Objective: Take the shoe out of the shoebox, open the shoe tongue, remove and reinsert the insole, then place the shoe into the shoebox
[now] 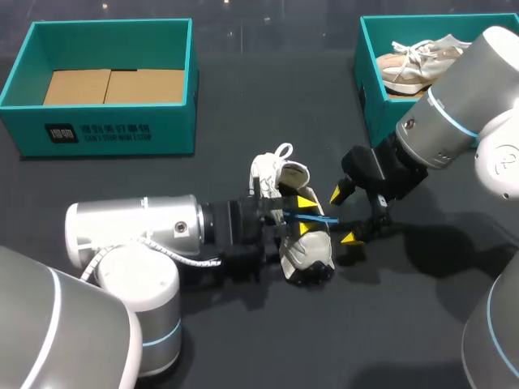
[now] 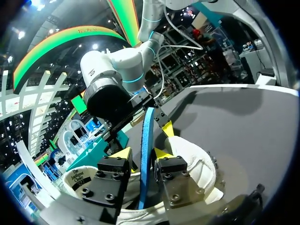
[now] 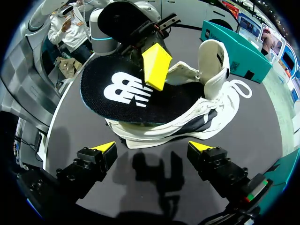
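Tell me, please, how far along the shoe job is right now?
Done: the shoe is out on the table, tongue seemingly lifted. In hand: the left gripper is shut on the insole, mostly outside the shoe; coming out or going in, I cannot tell. The right gripper hovers open beside the shoe. Left: seat the insole, box the shoe.

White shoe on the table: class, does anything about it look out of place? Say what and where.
Yes. The black insole stands on edge over the opening of the white shoe rather than lying flat inside, pinched by the left gripper. The right gripper hangs open beside the shoe.
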